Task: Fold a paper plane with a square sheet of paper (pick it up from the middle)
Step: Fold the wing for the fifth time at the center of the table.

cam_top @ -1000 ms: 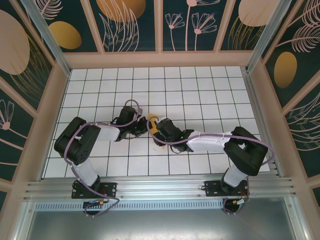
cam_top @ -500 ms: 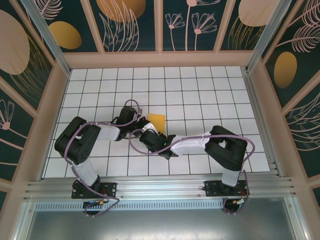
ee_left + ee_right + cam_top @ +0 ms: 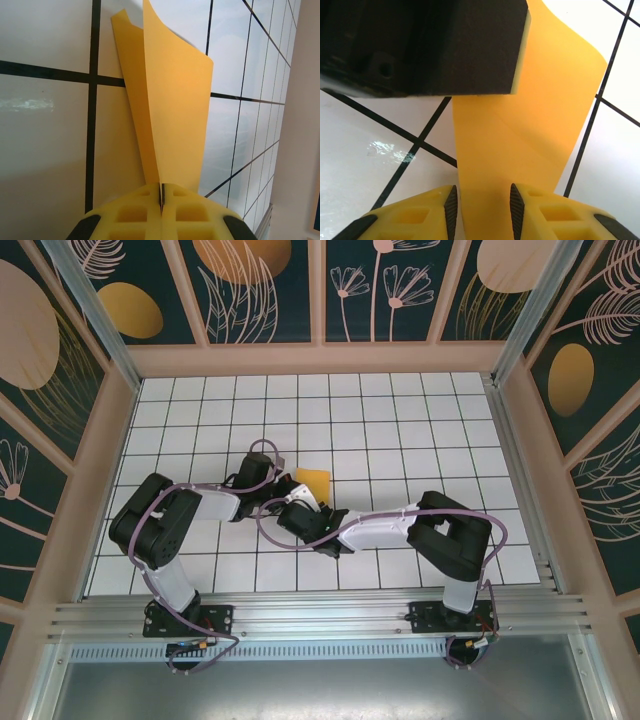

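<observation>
The left hand (image 3: 161,194) is closed tight on one end of the folded paper (image 3: 172,100); the paper fans out ahead of its tips, over the surface (image 3: 400,420); the right hand (image 3: 481,195) is close beside, its gap narrow, and the paper runs into this gap, though contact is not clear; beyond both hands and to their right, free tiles reach the wall (image 3: 320,360); a second ago the right hand covered the paper, and now it sits nearer to the bases with the paper uncovered.
</observation>
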Robot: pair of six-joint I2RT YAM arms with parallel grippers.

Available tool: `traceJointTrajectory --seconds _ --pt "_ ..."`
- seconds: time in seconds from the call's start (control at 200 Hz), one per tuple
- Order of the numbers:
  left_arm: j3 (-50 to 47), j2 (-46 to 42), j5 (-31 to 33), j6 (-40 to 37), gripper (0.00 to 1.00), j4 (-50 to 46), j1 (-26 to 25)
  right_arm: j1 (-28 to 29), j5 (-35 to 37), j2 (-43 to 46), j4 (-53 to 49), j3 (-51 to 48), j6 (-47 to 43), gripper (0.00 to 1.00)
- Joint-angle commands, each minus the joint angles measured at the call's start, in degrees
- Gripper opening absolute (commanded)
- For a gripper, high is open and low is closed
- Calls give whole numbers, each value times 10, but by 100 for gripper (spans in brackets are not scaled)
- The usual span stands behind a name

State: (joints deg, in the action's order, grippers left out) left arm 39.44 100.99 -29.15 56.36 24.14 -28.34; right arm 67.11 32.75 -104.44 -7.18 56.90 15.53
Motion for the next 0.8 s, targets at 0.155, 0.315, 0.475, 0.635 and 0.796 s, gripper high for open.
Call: traceJointTrajectory --seconds 0.155,0.315,0.475,0.635,0.796 --pt "10 -2 -3 -7 2 -5 2 -1 14 -3 -15 5 13 24" --pt "10 -7 0 -7 4 -8 2 -7 5 4 -6 -7 24 17" --pt "9 -13 3 -5 9 -10 2 -13 -18 22 18 -27 33 9" --pt "7 -24 11 -2 26 -13 2 -17 -44 31 48 -50 40 4" --pt "1 -63 37 -2 45 -25 2 -25 -79 55 102 -88 60 3"
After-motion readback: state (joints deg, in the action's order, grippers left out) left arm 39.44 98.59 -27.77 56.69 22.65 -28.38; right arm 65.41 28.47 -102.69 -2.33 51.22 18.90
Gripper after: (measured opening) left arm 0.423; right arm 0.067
